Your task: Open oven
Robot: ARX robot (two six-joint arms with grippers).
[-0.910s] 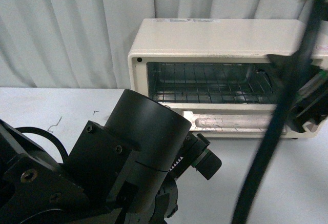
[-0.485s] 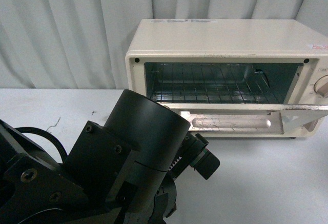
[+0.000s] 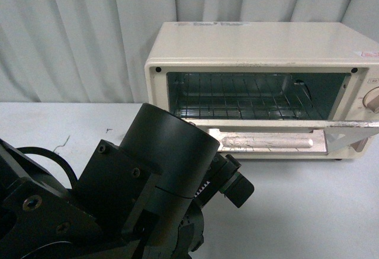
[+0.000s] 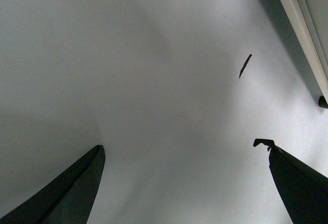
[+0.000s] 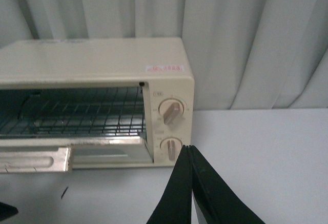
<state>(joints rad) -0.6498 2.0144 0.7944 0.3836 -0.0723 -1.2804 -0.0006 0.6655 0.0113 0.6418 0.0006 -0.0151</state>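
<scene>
The cream-white oven [image 3: 254, 45] stands at the back right of the table, its door [image 3: 266, 142] folded down flat and open. The wire rack [image 3: 237, 99] shows inside. In the right wrist view the oven [image 5: 97, 57] and its two knobs [image 5: 173, 111] lie just beyond my right gripper [image 5: 189, 149], which is shut on nothing and hangs apart from the oven. My left gripper [image 4: 180, 144] is open above the bare table, with nothing between its fingers. One edge of the oven [image 4: 307, 24] shows at the corner of the left wrist view.
My left arm [image 3: 148, 176] fills the lower left of the front view. The grey-white table [image 3: 320, 211] runs in front of the oven. A pleated white curtain [image 3: 77, 34] hangs behind. A small dark mark [image 4: 245, 66] lies on the table.
My right arm, which crossed in front of the oven's right end, has pulled back out of the front view. The door stays open and the left arm has not moved.
</scene>
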